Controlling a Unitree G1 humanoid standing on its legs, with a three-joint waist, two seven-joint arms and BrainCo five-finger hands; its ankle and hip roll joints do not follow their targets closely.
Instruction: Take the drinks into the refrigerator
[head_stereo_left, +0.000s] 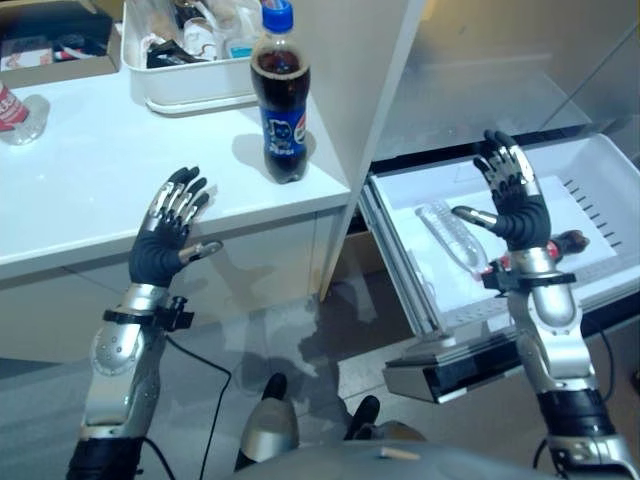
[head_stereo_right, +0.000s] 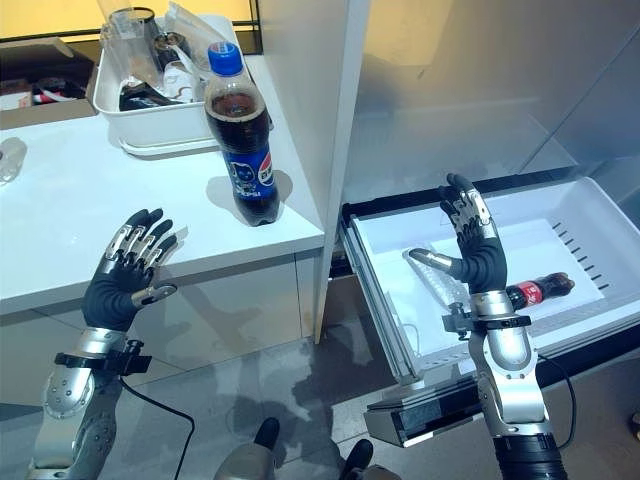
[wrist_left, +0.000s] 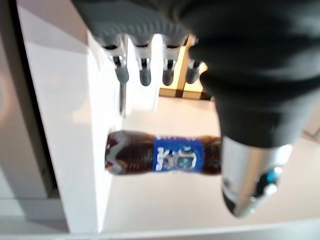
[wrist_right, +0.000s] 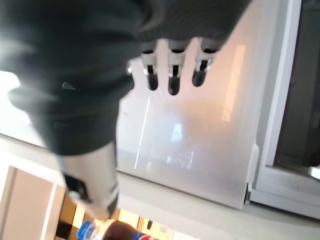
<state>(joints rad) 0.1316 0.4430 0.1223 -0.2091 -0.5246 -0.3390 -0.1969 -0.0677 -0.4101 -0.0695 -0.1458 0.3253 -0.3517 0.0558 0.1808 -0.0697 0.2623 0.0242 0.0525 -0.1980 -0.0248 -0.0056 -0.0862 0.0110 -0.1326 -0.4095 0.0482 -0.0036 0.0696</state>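
Note:
A dark cola bottle with a blue cap and blue label stands upright on the white counter, near its right end. My left hand is open, fingers straight, raised in front of the counter's edge to the left of that bottle and apart from it. The left wrist view shows the same cola bottle past my fingertips. My right hand is open and empty above the pulled-out white refrigerator drawer. A clear plastic bottle and a small red-labelled cola bottle lie in the drawer.
A white bin with several items stands at the back of the counter. A red-labelled bottle lies at the counter's left edge, with a cardboard box behind. The refrigerator's white side wall rises between counter and drawer.

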